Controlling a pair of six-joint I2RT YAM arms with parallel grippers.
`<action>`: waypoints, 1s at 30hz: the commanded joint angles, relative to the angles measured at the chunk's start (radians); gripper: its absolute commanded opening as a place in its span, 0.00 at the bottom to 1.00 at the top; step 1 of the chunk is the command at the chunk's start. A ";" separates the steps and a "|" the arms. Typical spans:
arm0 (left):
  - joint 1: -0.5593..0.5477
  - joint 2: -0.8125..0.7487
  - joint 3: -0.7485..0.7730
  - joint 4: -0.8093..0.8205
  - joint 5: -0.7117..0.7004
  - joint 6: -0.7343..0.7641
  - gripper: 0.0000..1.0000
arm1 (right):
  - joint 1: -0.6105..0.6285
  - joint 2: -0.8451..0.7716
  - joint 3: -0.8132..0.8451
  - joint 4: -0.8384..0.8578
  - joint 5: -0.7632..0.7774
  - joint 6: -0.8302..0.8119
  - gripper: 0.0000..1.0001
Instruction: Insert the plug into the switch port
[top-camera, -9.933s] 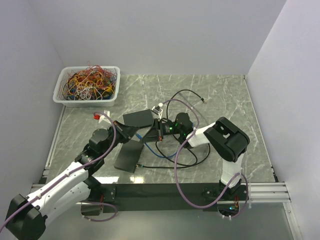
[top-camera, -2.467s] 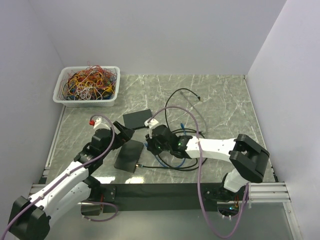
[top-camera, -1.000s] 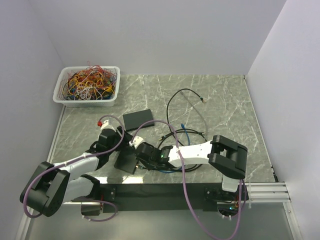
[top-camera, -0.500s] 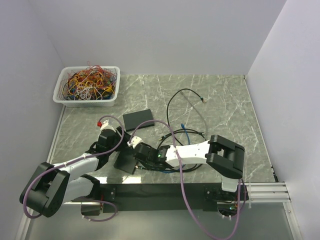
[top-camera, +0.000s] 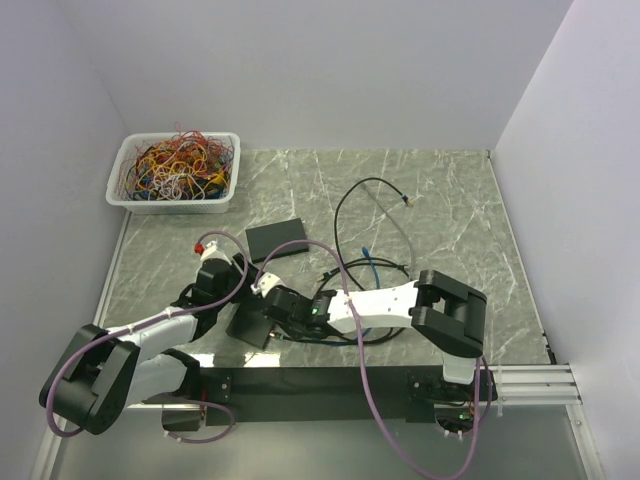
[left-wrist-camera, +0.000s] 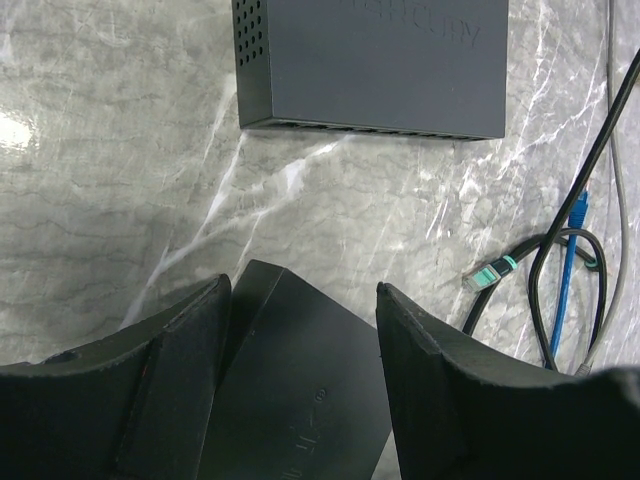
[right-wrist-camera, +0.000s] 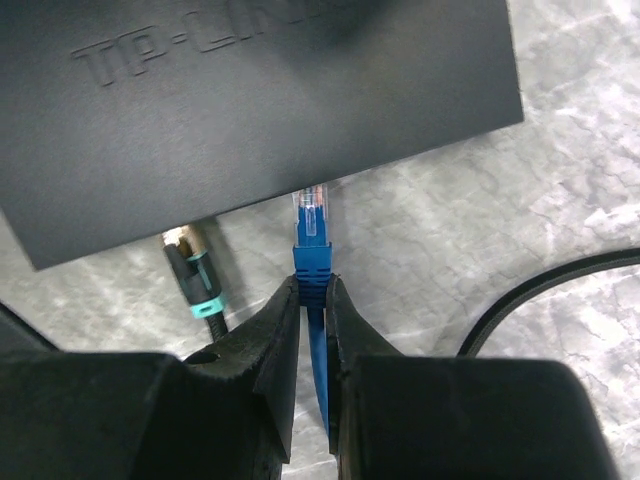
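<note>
Pincers differed: right pincer (right-wrist-camera: 312, 300) was clamped on blue plug (right-wrist-camera: 311, 235) at switch (right-wrist-camera: 250, 100) edge; left pincer (left-wrist-camera: 300, 292) stood apart over switch.

Two flat dark-grey metal switch boxes (top-camera: 275, 238). One white plastic bin (top-camera: 170, 205), holding a tangle of coloured wires (top-camera: 180, 160) too many to count. One blue cable (right-wrist-camera: 311, 258) with a clear plug. Several looping black cables (right-wrist-camera: 560, 278), their number unclear. Two white-and-black robot arms (top-camera: 385, 300).
</note>
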 joint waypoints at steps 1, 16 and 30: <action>-0.010 -0.003 -0.011 0.031 0.038 -0.009 0.65 | 0.028 -0.020 0.068 0.068 -0.008 -0.003 0.00; -0.012 -0.015 -0.009 0.011 0.040 -0.016 0.64 | 0.048 0.026 0.108 0.061 0.017 0.005 0.00; -0.027 -0.120 -0.068 -0.023 0.044 -0.052 0.64 | 0.026 0.062 0.160 0.068 0.031 -0.012 0.00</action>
